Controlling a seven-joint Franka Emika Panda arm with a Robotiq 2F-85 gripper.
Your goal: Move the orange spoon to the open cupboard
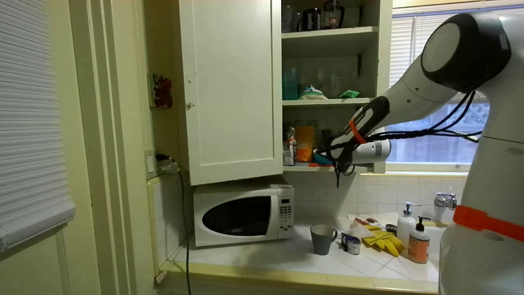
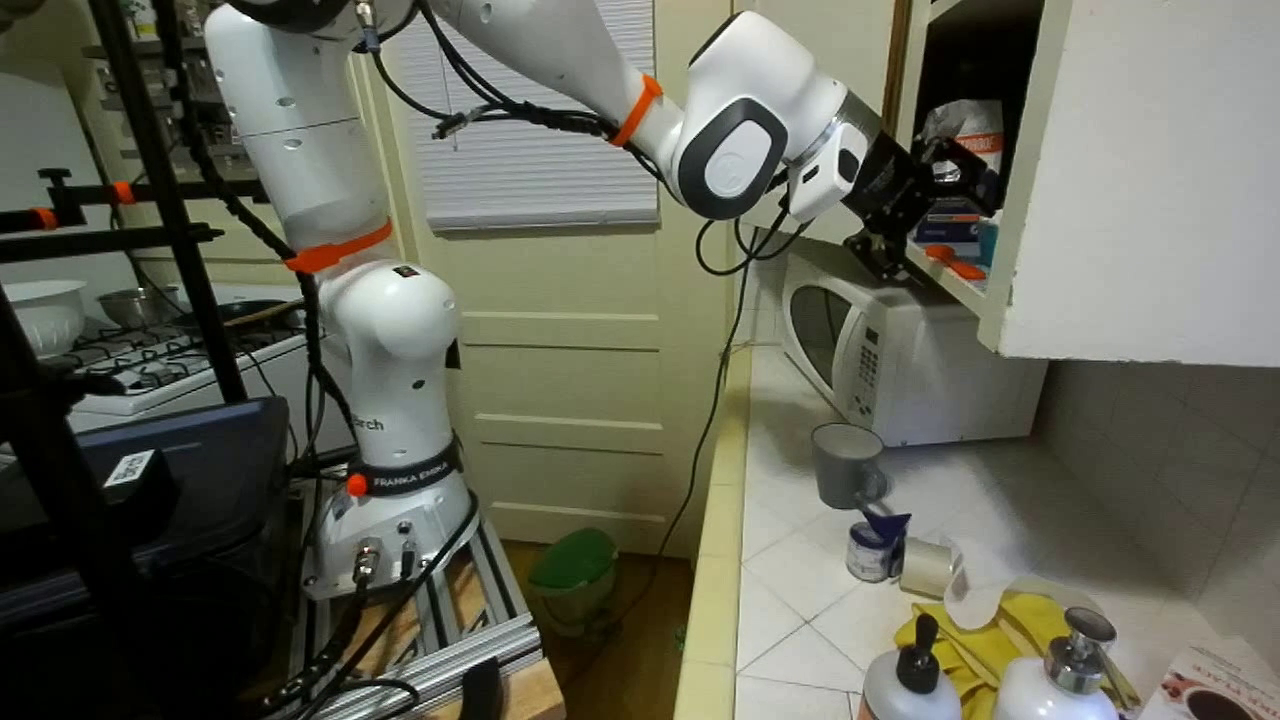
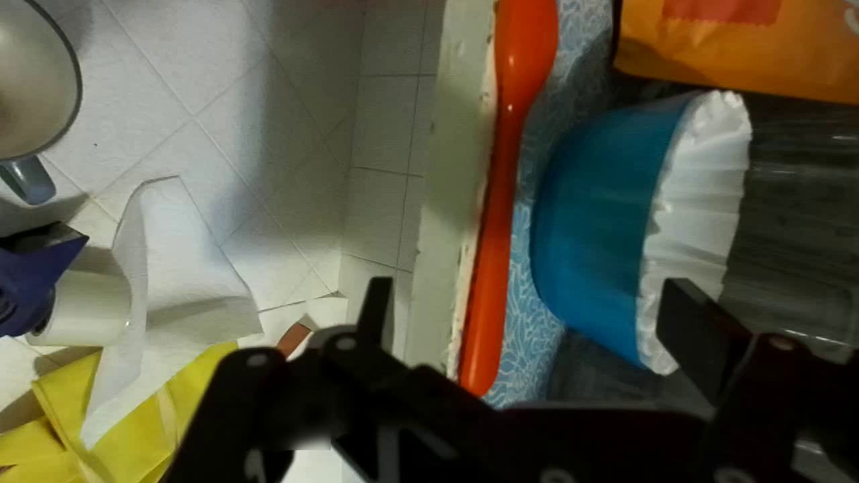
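Note:
The orange spoon lies along the front edge of the lowest shelf of the open cupboard. It also shows in both exterior views. My gripper is open and empty. In the wrist view one finger is outside the shelf edge and the other is over the white paper filters in a blue cup. The spoon's handle end lies between the fingers, with no visible contact. In an exterior view the gripper reaches into the cupboard opening.
The cupboard door stands open on one side. An orange bag stands on the same shelf. Below are a microwave, a grey mug, yellow gloves and soap bottles on the counter.

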